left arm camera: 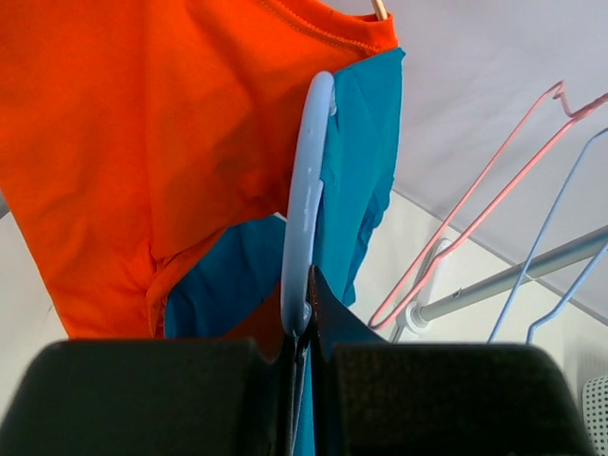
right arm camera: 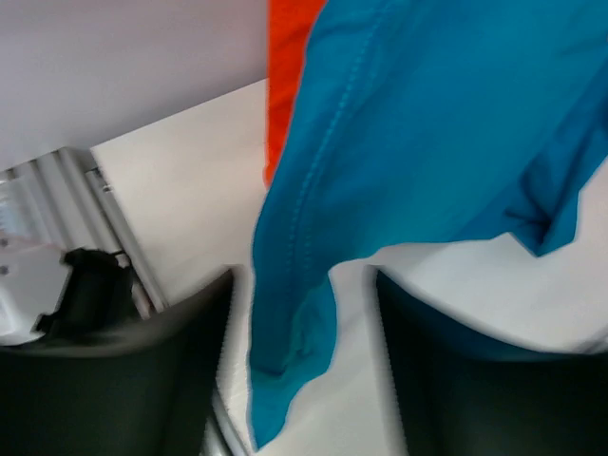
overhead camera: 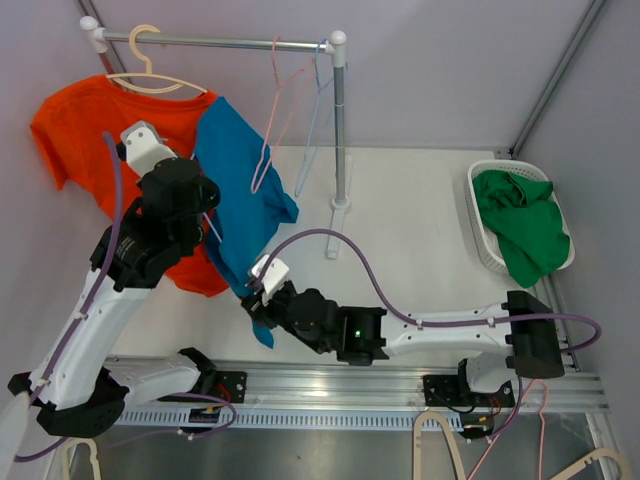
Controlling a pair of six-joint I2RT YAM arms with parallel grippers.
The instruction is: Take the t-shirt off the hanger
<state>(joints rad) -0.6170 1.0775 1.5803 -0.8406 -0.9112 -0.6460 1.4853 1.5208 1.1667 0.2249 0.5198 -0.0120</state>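
A blue t-shirt (overhead camera: 240,190) hangs on a light blue hanger (left arm camera: 304,190), off the rail, in front of the orange t-shirt (overhead camera: 90,130). My left gripper (overhead camera: 207,215) is shut on the upper part of that hanger; in the left wrist view (left arm camera: 306,332) the jaws pinch it, with blue cloth (left arm camera: 366,161) draped beside it. My right gripper (overhead camera: 255,300) is open at the shirt's lowest corner. In the right wrist view (right arm camera: 304,351) the hemmed corner (right arm camera: 294,323) hangs between the spread fingers, nearer the left one.
The orange t-shirt hangs on a beige hanger (overhead camera: 150,80) from the rail (overhead camera: 230,42). An empty pink hanger (overhead camera: 275,110) and a blue wire hanger (overhead camera: 315,110) hang by the rack's post (overhead camera: 340,130). A white basket (overhead camera: 480,230) with green clothes (overhead camera: 525,225) stands at the right.
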